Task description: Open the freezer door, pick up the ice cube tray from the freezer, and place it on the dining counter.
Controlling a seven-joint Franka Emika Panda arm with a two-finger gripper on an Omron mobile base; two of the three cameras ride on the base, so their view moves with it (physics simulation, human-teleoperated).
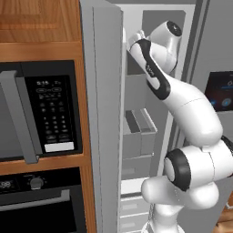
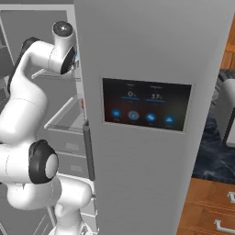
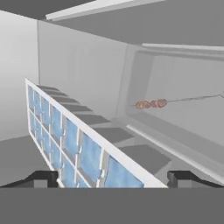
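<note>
The freezer door (image 1: pixel 102 113) stands swung open, edge-on to the left base view. My arm reaches high into the freezer (image 1: pixel 136 91), onto an upper shelf. In the hand view the ice cube tray (image 3: pixel 74 140), white with pale-blue square cells, lies right in front of the hand and runs back to the left. My gripper (image 3: pixel 113 179) is open, with one dark fingertip (image 3: pixel 43 178) on each side of the tray's near end. I cannot tell whether the fingers touch it. The white hand hides behind the door edges in both base views.
A thin tool with reddish pieces (image 3: pixel 151 104) lies at the back of the shelf. Grey bins (image 1: pixel 139 132) sit lower in the freezer. The touchscreen door (image 2: pixel 147 105) is shut on the right. A microwave (image 1: pixel 41 113) and oven (image 1: pixel 36 205) are left. Black marble countertop (image 2: pixel 209 156) shows far right.
</note>
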